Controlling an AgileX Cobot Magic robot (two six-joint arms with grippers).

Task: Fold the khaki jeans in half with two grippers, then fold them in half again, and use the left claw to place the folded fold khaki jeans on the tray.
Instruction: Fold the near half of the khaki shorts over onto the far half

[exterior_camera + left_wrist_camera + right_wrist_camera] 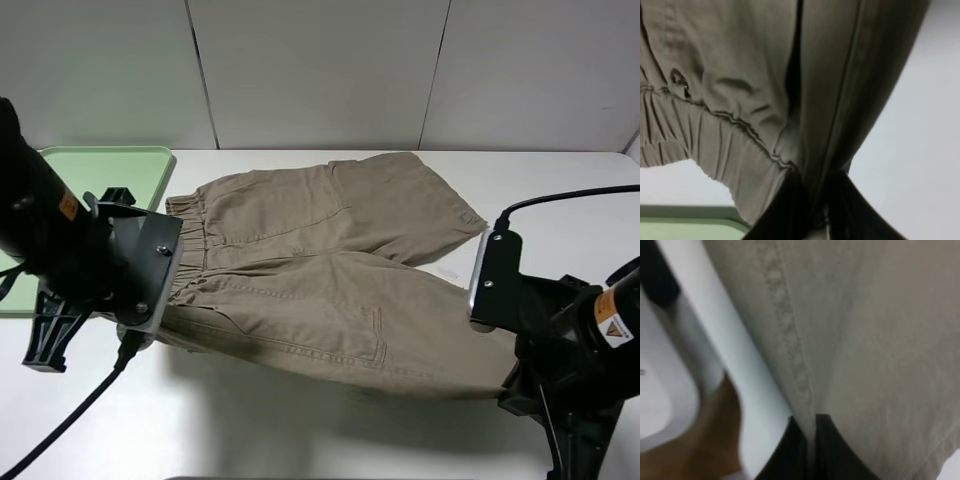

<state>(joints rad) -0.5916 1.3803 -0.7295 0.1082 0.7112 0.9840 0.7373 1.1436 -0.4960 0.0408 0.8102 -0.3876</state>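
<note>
The khaki jeans (320,260) lie across the middle of the white table, the near leg lifted off the surface and stretched between the two arms. My left gripper (812,200) is shut on the khaki jeans (740,90) at the gathered waistband end, its black fingers (785,210) pinching the cloth. At the hem end my right gripper (810,440) is shut on the khaki jeans (865,340) beside a stitched seam. In the overhead view both sets of jaws are hidden behind the wrist housings. The mint-green tray (120,165) sits at the far left, partly behind the left arm.
The left arm (70,260) covers the tray's near part. The right arm (560,330) stands at the table's right front with its cable looping above. A grey panelled wall closes the back. The tray's rim (685,220) shows under the hanging cloth.
</note>
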